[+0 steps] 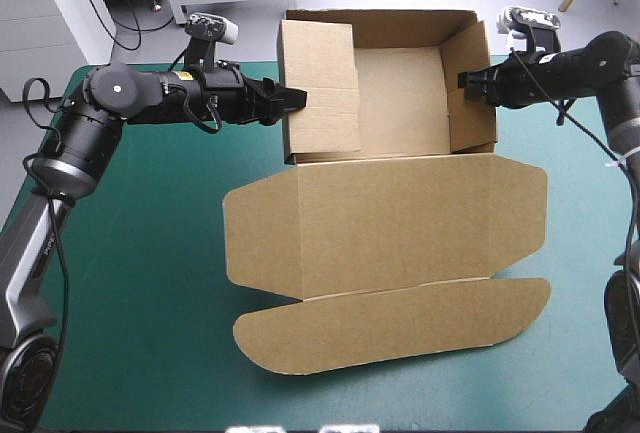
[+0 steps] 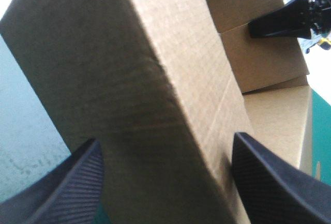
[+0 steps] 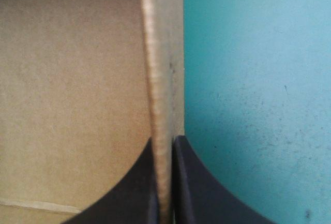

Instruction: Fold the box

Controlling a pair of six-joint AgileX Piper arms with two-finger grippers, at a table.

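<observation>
From above, we see the box [image 1: 400, 223] on the teal-green cover [image 1: 150, 283], its tray part toward the far edge with walls raised and its lid lying flat toward the near edge. The left gripper [image 1: 300, 98] is at the tray's left wall and the right gripper [image 1: 462, 80] at the right wall.

In the left wrist view, we find the left gripper [image 2: 166, 140] wide, its black fingers [image 2: 72, 188] well apart and the thick left wall of the box [image 2: 155, 79] between them. The right gripper [image 2: 279, 21] shows farther off at the opposite wall.

In the right wrist view, we see the right gripper [image 3: 166, 141] all but closed, pinching the thin edge of the box [image 3: 67, 79]. Board lies on one side of that edge and the cover [image 3: 258, 79] on the other.
</observation>
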